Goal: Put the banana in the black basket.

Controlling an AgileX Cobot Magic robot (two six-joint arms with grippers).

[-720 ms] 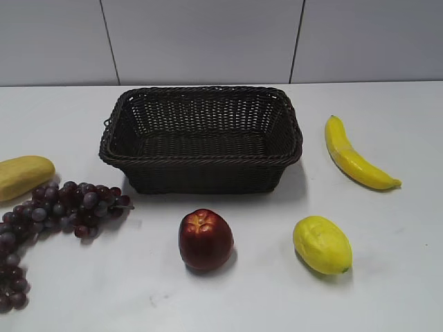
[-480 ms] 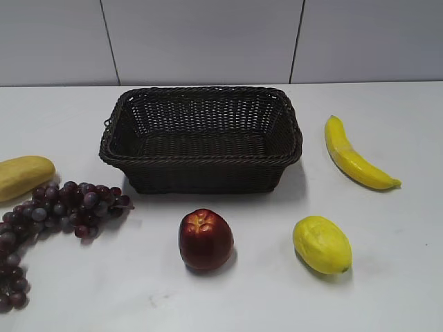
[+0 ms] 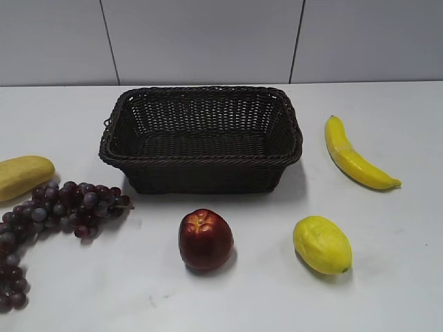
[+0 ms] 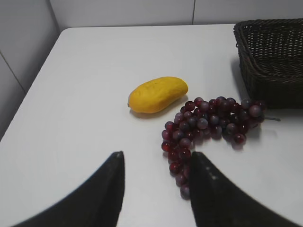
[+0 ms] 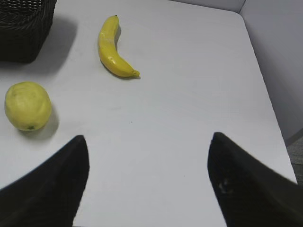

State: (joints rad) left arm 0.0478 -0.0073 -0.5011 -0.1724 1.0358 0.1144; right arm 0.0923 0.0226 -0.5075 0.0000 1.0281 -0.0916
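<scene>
Dark brown woven basket [image 3: 201, 138]; bright yellow banana [image 3: 354, 160]; pale yellow lemon [image 3: 322, 244]; dark red apple [image 3: 205, 239]; purple grapes [image 3: 59, 211]; white table [image 3: 387, 263].

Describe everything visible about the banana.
The banana is long, slim and gently curved, bright yellow with a smooth, slightly glossy skin and a paler patch near its upper half. Both ends taper; the near one has a small dark tip. It lies flat on the white table, right of the black basket and apart from it, behind the lemon. Nothing touches it.
</scene>
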